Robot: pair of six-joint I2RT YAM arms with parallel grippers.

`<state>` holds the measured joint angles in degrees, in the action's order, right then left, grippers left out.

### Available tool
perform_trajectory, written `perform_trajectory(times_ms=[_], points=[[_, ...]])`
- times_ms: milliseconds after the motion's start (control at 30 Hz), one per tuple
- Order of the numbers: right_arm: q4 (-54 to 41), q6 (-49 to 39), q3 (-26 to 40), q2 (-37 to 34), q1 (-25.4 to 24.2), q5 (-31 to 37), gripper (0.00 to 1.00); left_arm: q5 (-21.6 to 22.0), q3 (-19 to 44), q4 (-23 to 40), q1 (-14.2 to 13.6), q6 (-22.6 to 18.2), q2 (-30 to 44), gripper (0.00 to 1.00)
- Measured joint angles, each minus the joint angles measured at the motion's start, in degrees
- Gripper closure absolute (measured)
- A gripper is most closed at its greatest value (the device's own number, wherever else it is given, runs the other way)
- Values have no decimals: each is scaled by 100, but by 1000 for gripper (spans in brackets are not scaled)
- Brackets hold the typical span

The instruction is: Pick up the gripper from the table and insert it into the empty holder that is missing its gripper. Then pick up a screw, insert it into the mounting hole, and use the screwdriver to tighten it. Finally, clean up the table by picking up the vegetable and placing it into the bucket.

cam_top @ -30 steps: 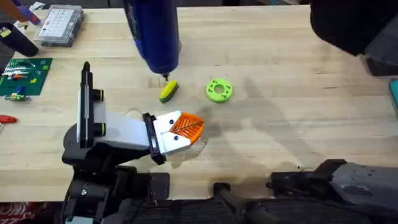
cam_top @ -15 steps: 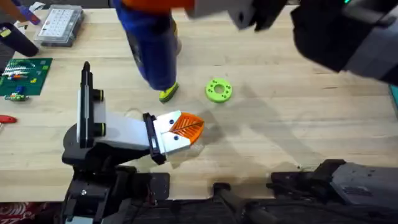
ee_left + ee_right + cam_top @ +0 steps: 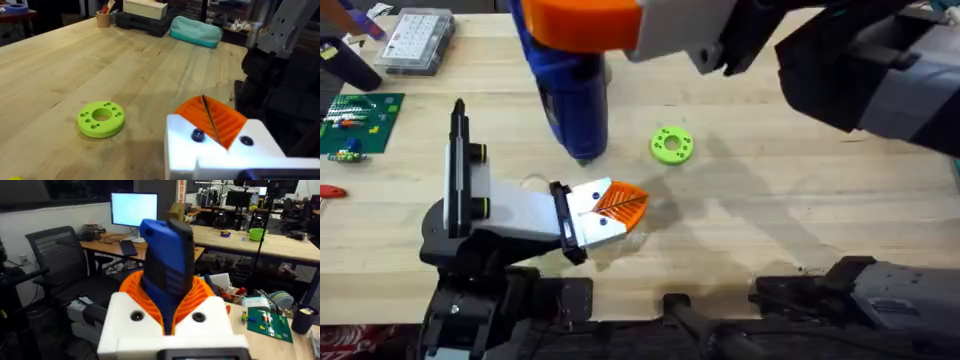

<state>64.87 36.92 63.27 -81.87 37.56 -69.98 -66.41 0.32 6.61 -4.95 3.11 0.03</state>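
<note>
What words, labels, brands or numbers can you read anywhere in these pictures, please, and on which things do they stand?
None can be read.
Green circuit board: markings too small to read.
Clear parts box: grid pattern, no legible text.
Monitor: screen content blurred.
Screwdriver: no visible label.

Pale matt wooden table (image 3: 800, 200), glossy blue plastic screwdriver (image 3: 570, 90)

Robotics lab or electronics workshop.
Shown by wooden workbench (image 3: 800, 200), green circuit board (image 3: 358, 122) at 9 o'clock, parts box (image 3: 415, 40) at 11, monitor (image 3: 134, 211) and office chair (image 3: 62, 255) behind.
</note>
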Motion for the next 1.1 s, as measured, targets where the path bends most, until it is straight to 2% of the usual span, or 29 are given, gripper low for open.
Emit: perform_trajectory(times_ms=[233,1100], points=[[382,58,-359,0,14,125,952,0,0,0,0,0,0,983],[461,-152,-729,0,177,204,950,0,0,1,0,0,0,983]])
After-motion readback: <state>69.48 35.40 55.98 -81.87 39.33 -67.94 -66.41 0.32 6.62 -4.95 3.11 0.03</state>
